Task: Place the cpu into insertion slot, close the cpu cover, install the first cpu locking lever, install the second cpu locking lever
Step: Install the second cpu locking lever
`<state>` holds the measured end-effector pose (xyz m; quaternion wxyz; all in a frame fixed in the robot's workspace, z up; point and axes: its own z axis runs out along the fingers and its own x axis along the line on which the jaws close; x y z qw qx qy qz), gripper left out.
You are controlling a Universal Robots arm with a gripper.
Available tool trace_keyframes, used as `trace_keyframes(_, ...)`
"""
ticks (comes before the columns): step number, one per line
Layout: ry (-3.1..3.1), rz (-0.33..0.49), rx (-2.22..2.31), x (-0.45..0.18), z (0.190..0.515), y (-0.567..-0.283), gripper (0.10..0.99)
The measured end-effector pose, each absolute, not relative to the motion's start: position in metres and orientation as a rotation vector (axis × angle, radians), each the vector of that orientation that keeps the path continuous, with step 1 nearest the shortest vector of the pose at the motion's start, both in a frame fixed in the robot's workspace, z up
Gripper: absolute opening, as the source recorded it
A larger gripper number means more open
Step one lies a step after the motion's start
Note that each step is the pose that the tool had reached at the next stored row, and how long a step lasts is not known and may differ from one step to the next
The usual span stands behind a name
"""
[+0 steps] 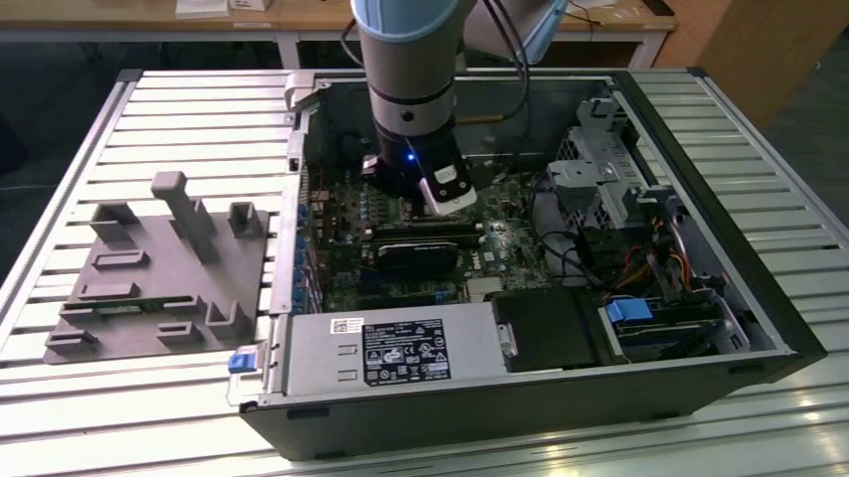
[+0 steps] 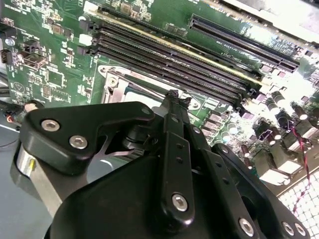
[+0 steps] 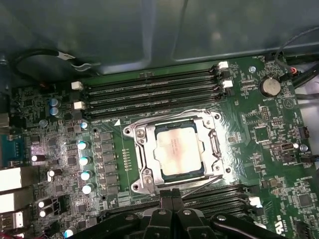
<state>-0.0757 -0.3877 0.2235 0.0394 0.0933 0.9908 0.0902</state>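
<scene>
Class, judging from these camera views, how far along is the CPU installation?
Done: the cpu sits in the insertion slot, and the cpu cover looks closed around it. In hand: the gripper hovers beside the socket, holding nothing visible. Whether the two locking levers are latched cannot be told.

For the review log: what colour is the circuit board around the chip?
Green; the circuit board shows best in the first wrist view.

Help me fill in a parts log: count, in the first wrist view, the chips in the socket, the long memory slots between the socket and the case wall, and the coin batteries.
Chip: 1
Memory slots: 4
Coin battery: 1
Total: 6
</scene>
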Motion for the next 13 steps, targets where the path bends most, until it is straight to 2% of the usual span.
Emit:
trace_keyframes(8, 3.033, 0.373, 0.288, -0.0785, 0.2191, -0.3973, 0.102)
trace_keyframes(13, 3.033, 0.378, 0.284, -0.0785, 0.219, -0.3973, 0.102)
